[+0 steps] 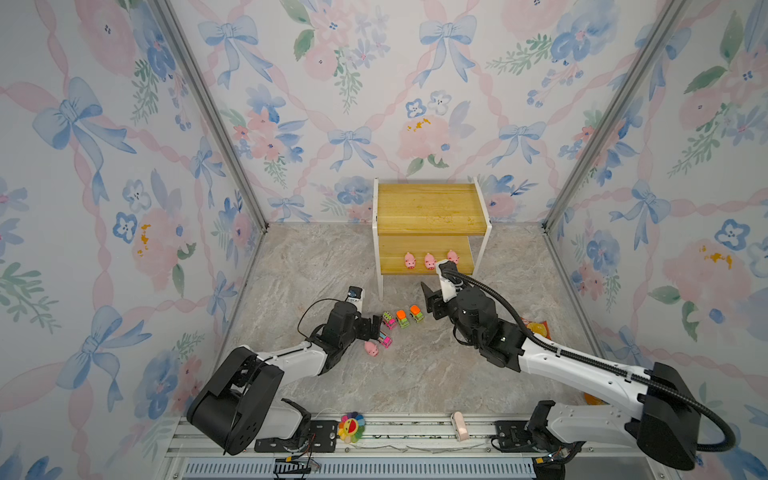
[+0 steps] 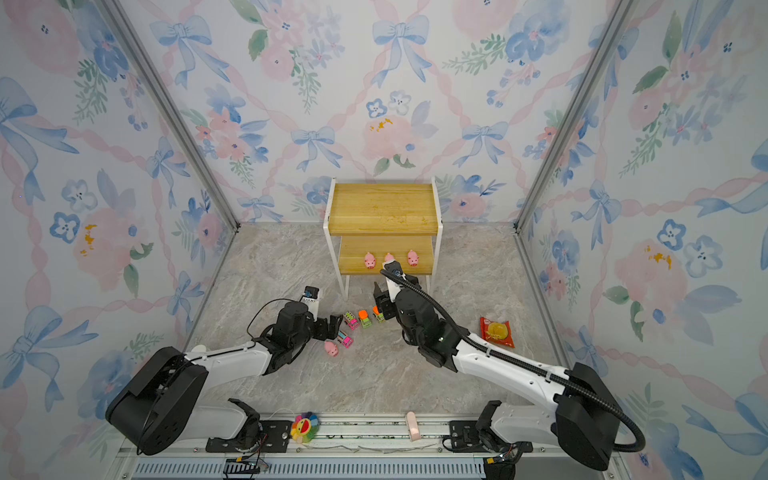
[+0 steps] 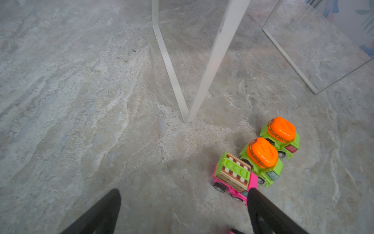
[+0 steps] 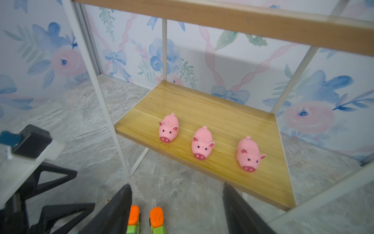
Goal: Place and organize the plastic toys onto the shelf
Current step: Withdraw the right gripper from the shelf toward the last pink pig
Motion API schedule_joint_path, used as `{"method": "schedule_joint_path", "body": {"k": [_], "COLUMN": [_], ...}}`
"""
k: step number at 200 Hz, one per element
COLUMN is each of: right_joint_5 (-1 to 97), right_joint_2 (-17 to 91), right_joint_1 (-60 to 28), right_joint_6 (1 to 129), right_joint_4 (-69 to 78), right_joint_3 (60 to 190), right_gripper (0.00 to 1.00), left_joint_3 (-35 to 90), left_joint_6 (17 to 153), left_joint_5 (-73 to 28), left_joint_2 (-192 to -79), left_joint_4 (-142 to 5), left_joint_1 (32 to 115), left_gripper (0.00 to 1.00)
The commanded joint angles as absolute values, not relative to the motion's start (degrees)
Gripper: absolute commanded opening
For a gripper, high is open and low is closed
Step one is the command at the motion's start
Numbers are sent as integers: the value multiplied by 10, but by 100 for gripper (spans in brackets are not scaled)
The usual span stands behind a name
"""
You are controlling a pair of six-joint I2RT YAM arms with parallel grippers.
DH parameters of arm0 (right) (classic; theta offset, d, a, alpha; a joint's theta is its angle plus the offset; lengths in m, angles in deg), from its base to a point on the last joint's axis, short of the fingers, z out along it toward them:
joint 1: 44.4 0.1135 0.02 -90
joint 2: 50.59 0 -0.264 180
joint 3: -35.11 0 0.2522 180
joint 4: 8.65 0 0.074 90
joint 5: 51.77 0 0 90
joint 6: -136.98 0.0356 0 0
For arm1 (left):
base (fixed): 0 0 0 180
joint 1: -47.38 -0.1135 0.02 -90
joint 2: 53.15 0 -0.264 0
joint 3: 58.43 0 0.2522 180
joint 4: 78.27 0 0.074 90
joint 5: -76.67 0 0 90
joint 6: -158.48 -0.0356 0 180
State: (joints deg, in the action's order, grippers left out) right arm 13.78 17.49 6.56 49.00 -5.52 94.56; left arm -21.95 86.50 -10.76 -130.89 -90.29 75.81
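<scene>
Shelf (image 1: 430,208) (image 2: 382,208) stands at the back of the marbled table (image 1: 332,266), against the flowered wall: two yellowish wooden boards stepped in a thin white frame. On its lower board three pink toy pigs stand in a row near the front edge, apart from one another, snouts toward the arms: left pig (image 1: 409,261) (image 4: 169,128), middle pig (image 1: 429,262) (image 4: 202,143), right pig (image 1: 453,256) (image 4: 249,155).

The fourth pig (image 1: 371,348) (image 2: 331,348) lies on the table in front of the shelf, just beside the near pink truck (image 1: 385,340) (image 2: 345,338). Behind these, three trucks stand side by side in a short row near the shelf's front leg: the far pink truck (image 1: 388,320) (image 3: 234,176), with a brown-and-cream striped top and a green block on it, then the first green truck (image 1: 402,318) (image 3: 263,160) and the second green truck (image 1: 416,313) (image 3: 282,134). Both green trucks have orange burger-shaped tops. The moulded marks on those tops are too blurred to read.

The left pincer (image 3: 183,194) (image 1: 377,328) is low over the table with its fingers released, nothing between them, and one fingertip just beside the far pink truck. The right pincer (image 4: 176,190) hangs before the lower board, above the green trucks, fingers spread wide and gripping nothing.

A red-and-orange snack packet (image 2: 496,331) lies on the table by the right arm, its print too small to read. A rainbow flower toy (image 1: 350,428) with a smiling face sits on the front rail.
</scene>
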Motion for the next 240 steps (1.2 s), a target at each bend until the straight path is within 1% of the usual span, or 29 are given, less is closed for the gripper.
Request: {"method": "schedule_joint_path", "body": {"k": [1,18,45,73,108,149,195,240], "right_joint_5": [313,379,407,421,439,466,501,520], "right_joint_2": [143,139,162,218,307,381,463,509], "right_joint_1": [52,56,77,110,147,161,166,168], "right_joint_6": [462,457,477,505,508,518,548,572], "right_joint_4": [90,108,51,-26,-78,-126,-169,-192], "right_joint_3": [929,899,847,832,865,903,941,962], "right_gripper": [72,69,69,69,69,68,66,64], "left_joint_3": [-221,-219,-218,-229,-241,-259,-278,-292], "left_joint_6": [858,863,871,892,928,958,953,949], "left_joint_5": [-126,-137,-151,-157,-176,-192,-188,-182], "left_joint_2": [-1296,-1296,-1294,-1269,-1233,-1210,-1190,-1169], "left_joint_4": [-893,-892,-886,-881,-857,-831,-816,-814], "left_joint_1": [751,747,741,734,703,657,644,639], "left_gripper": [98,98,98,98,98,98,98,98]}}
